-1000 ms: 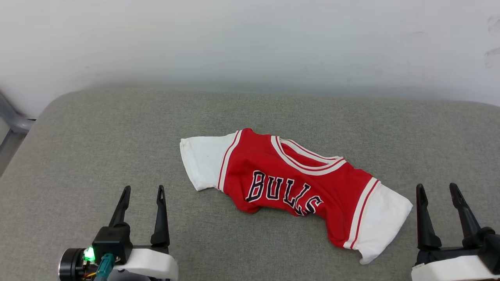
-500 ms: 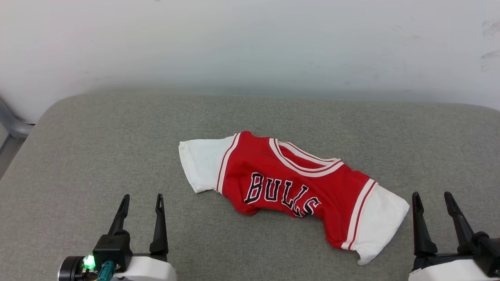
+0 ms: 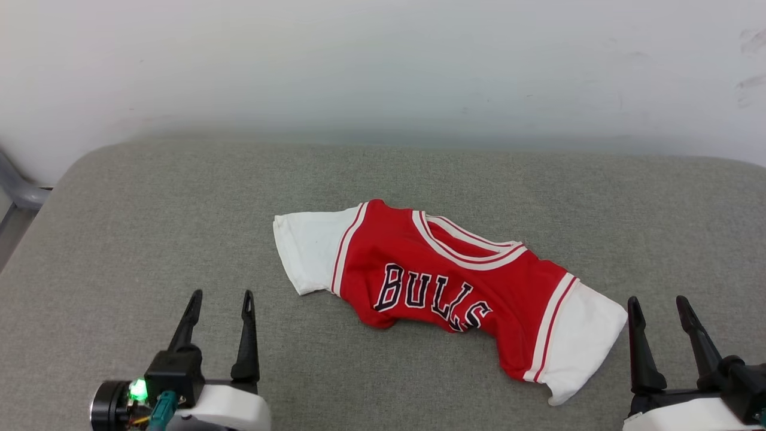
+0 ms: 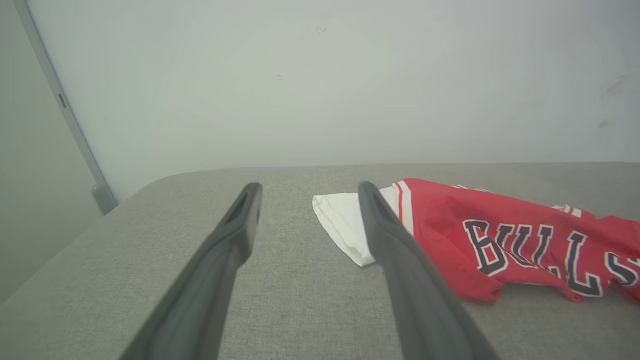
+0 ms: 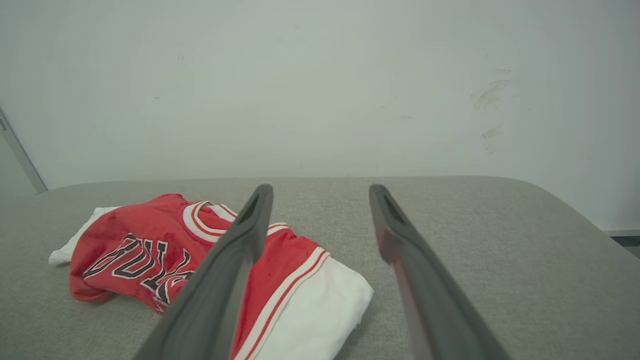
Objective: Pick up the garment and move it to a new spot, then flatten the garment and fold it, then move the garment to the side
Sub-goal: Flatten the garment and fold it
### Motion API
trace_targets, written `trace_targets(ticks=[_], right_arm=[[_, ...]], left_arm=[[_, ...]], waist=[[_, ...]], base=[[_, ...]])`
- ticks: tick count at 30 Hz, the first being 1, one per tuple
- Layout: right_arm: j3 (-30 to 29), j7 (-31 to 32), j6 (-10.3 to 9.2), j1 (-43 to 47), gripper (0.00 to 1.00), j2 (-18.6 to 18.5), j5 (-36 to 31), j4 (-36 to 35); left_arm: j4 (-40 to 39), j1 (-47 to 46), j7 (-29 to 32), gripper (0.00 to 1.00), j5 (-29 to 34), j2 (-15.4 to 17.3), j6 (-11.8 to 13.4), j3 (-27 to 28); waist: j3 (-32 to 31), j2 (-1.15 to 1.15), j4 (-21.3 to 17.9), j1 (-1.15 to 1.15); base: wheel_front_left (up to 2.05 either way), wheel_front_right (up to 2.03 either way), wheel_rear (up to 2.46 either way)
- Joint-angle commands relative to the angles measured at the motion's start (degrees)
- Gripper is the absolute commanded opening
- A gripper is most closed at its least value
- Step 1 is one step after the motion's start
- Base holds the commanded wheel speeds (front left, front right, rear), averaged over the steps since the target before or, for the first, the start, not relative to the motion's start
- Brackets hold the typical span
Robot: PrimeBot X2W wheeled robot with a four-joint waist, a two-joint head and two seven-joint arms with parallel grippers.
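The garment is a red jersey with white sleeves and black "BULLS" lettering, lying crumpled and slanted in the middle of the grey padded surface. Its lower part is bunched under the chest. My left gripper stands open at the lower left, short of the garment's left sleeve, nothing between its fingers. My right gripper stands open at the lower right, just beside the right sleeve. The left wrist view has the garment ahead and to the right of the left gripper. In the right wrist view the garment lies left of the right gripper.
A pale wall rises directly behind the grey surface. A grey metal frame stands off the surface's far left corner. The surface's rounded right edge drops away toward the floor.
The head view has shifted slightly, and both grippers sit a little lower in it than a second ago. The garment lies as before.
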Motion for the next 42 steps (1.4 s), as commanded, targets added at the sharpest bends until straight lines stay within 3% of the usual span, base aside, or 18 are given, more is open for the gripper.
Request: trace_targets(ticks=[1,11,19,26,34,42], right_arm=[[0.03,-0.14,-0.04,-0.29,1.00,0.10,0.06,0.00],[1.18,-0.14,-0.04,-2.83,1.00,0.10,-0.98,-2.20],[1.47,-0.14,-0.04,-5.61,1.00,0.10,-1.73,-4.94],[0.99,-0.14,-0.04,-7.49,1.00,0.10,-2.15,-7.10],[1.22,-0.14,-0.04,-9.51,1.00,0.10,-2.34,-8.15],[1.02,-0.14,-0.04,-11.88,1.00,0.10,-1.40,-9.11]], left_arm=[[-0.05,-1.85,-0.15,1.00,0.48,0.38,-0.71,-0.02],[4.85,-17.41,-0.14,1.00,0.81,5.26,-6.34,0.09],[12.95,-34.63,2.09,1.00,-2.88,10.73,-8.74,-1.37],[17.15,-46.97,15.70,1.00,-12.62,16.00,-9.13,-9.52],[22.94,-57.18,42.21,1.00,-25.69,21.95,-9.13,-18.61],[26.02,-61.73,59.11,1.00,-33.70,26.21,-9.15,-23.93]], waist=[[0.11,0.00,0.06,0.00],[3.96,0.00,-1.66,0.00],[9.02,0.00,-4.36,0.00],[12.97,0.00,-5.66,0.00],[17.29,0.00,-6.53,0.00],[21.63,0.00,-7.96,0.00]], base=[[0.00,0.00,0.00],[0.00,0.00,0.00],[0.00,0.00,0.00],[0.00,0.00,0.00],[0.00,0.00,0.00],[0.00,0.00,0.00]])
